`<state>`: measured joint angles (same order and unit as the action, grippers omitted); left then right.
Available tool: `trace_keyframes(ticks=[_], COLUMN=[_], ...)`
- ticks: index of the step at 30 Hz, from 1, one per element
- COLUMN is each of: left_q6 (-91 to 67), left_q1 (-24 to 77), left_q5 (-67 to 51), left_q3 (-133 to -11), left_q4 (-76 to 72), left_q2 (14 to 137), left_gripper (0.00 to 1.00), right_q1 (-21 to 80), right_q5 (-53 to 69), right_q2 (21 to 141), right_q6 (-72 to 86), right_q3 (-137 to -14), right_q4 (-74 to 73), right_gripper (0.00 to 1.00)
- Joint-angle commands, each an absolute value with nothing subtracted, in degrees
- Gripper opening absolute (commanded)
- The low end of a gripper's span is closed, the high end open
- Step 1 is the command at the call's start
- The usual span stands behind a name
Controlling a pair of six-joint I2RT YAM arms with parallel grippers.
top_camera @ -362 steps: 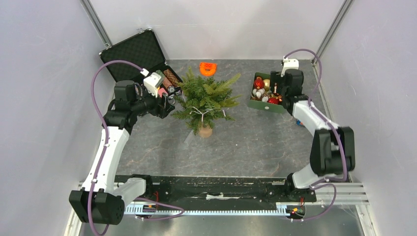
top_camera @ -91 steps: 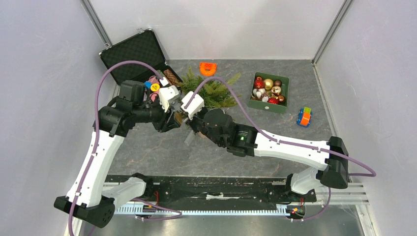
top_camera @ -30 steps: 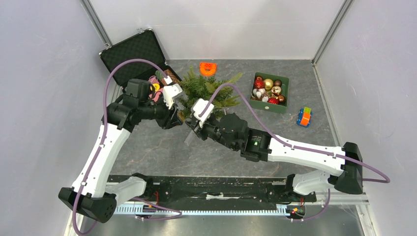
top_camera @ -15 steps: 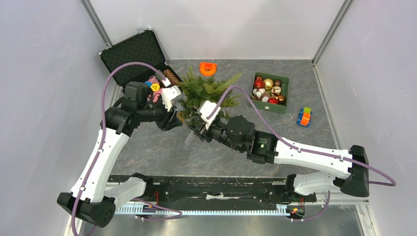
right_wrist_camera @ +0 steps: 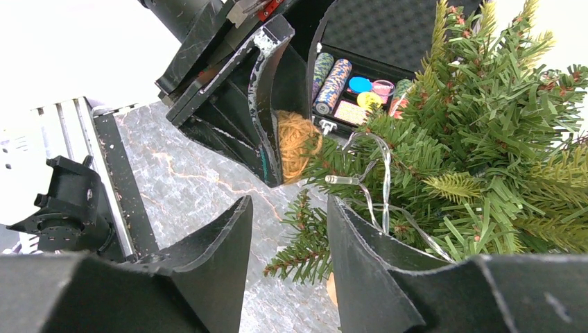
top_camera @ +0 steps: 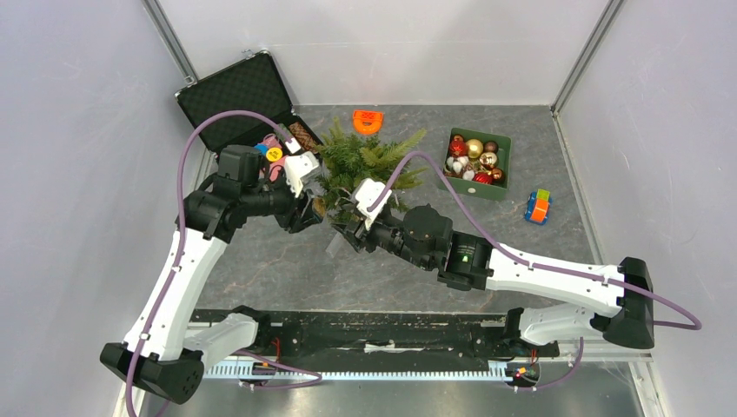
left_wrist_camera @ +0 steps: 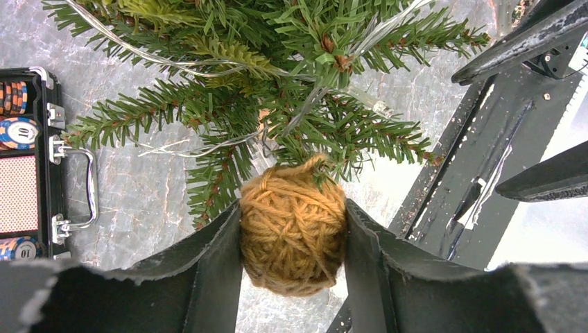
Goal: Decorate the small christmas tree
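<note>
I am logging a black briefcase [top_camera: 252, 104], its lid open and dimple-lined, holding striped poker chips [right_wrist_camera: 333, 80]. A green square box [top_camera: 476, 187] is holding glossy red, gold and white baubles [top_camera: 474, 149]. The small christmas tree [top_camera: 365, 165], bushy-needled and strung with a clear light string [right_wrist_camera: 378, 173], is standing between them on the grey marbled table [top_camera: 287, 261]. The left gripper [left_wrist_camera: 292, 208] is clamping a fuzzy mustard yarn ball [left_wrist_camera: 292, 236] at the lower branches. The right gripper [right_wrist_camera: 288, 205] is hanging beside it, fingers apart and empty.

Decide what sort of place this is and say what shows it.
Probably a robot lab cell: white walls and metal posts enclose the table, two arms are bolted at its near edge, and a tree and box of baubles are set out.
</note>
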<state>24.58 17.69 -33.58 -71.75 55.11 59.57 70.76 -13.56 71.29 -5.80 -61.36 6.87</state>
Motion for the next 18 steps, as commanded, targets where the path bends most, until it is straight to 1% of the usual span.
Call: trace_keyframes(ticks=[1, 3, 5, 10, 18], left_q6=[24.2, 24.2, 24.3, 24.9, 26.0], left_q1=[17.3, 17.3, 17.3, 17.3, 17.3], left_q5=[-35.2, -35.2, -35.2, -35.6, -35.3], left_q3=[-71.5, -71.5, -71.6, -72.4, -73.3], left_q4=[53.2, 53.3, 53.6, 54.4, 55.5], left_q2=[58.3, 58.3, 58.2, 58.0, 58.1], left_gripper=[0.56, 0.58, 0.63, 0.76, 0.8], right_q1=[71.1, 71.1, 71.1, 71.1, 71.1], right_q5=[-12.8, -12.8, -12.8, -12.3, -11.8], right_q2=[69.6, 69.5, 69.3, 69.3, 69.4], right_q6=[-5.6, -5.6, -5.6, -5.6, -5.9], right_q3=[-61.1, -61.0, -61.0, -61.0, -62.4], right_q4=[9.2, 9.2, 9.2, 9.1, 7.8], right_gripper=[0.47, 0.47, 0.47, 0.49, 0.5])
